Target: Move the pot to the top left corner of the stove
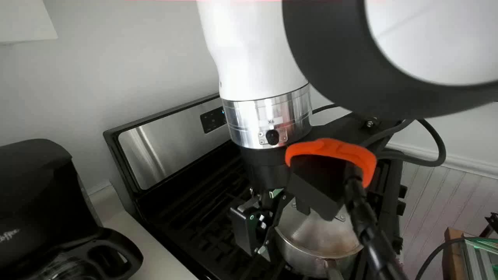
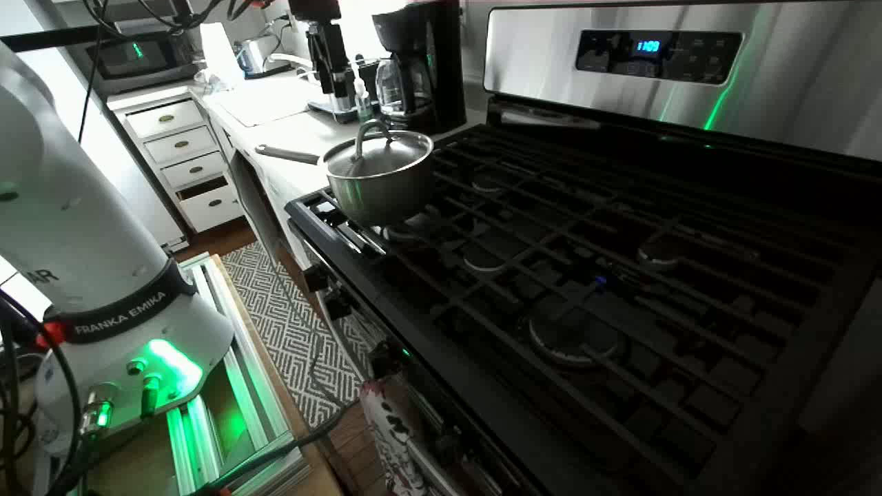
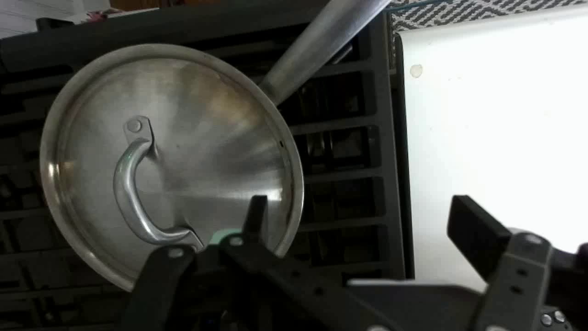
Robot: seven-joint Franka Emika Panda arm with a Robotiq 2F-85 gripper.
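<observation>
The pot is a steel saucepan with a domed lid, an arched lid handle and a long straight handle. In an exterior view the pot (image 2: 386, 186) sits upright on the front left of the stove (image 2: 551, 241), its handle jutting over the counter side. It shows under the arm in an exterior view (image 1: 319, 254), partly hidden. In the wrist view the pot's lid (image 3: 216, 142) fills the left. My gripper (image 3: 366, 223) is open and empty. One fingertip overlaps the lid's edge, the other is over the white counter. In an exterior view the gripper (image 1: 258, 237) is beside the pot.
A black coffee maker (image 1: 35, 194) stands on the counter left of the stove. The white counter (image 3: 482, 115) borders the grates. The stove's steel back panel (image 2: 530, 55) rises behind. A towel (image 2: 393, 434) hangs at the stove front, near the robot base (image 2: 131, 331).
</observation>
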